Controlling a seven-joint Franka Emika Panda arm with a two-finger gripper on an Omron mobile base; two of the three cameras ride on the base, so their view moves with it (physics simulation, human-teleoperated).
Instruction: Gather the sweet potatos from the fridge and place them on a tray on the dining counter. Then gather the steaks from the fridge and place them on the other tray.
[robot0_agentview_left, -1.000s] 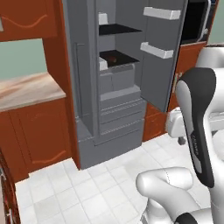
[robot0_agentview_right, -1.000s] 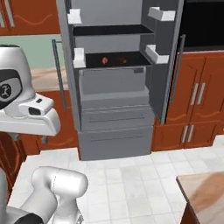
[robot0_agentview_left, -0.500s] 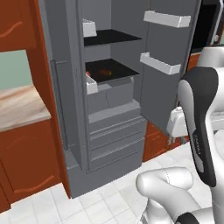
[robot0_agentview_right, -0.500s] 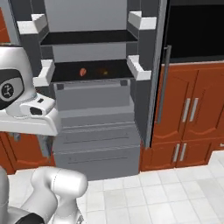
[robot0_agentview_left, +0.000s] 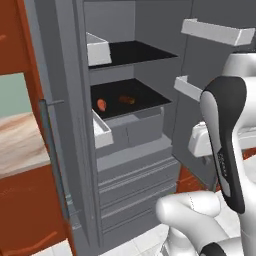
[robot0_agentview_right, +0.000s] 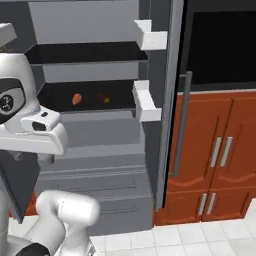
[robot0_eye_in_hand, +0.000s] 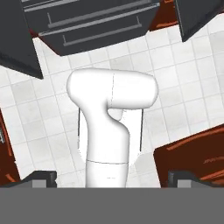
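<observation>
1. The fridge (robot0_agentview_left: 135, 150) is seen with both upper doors swung open; two wide drawers are stacked below its shelves.
2. On the lower dark shelf, two sweet potatos are seen lying apart: one sweet potato (robot0_agentview_left: 101, 104) at about 9 o'clock of the shelf, the second sweet potato (robot0_agentview_left: 127, 100) toward 3 o'clock of the first.
3. In the right base view the same pair is found on that shelf, the first sweet potato (robot0_agentview_right: 77, 98) to the left and the second (robot0_agentview_right: 104, 98) at 3 o'clock of it.
4. White door bins (robot0_agentview_left: 215, 31) are carried by the open doors on both sides.
5. A long vertical bar handle (robot0_agentview_right: 182, 122) is seen on the edge of the open right door, beside red-brown cabinets (robot0_agentview_right: 215, 150).
6. The gripper (robot0_eye_in_hand: 112, 179) is pointed down at the white tiled floor (robot0_eye_in_hand: 183, 70); its two dark fingertips (robot0_eye_in_hand: 41, 177) are spread wide, released, with nothing between them.
7. In the hand view the fridge drawers (robot0_eye_in_hand: 92, 22) lie at 12 o'clock.
</observation>
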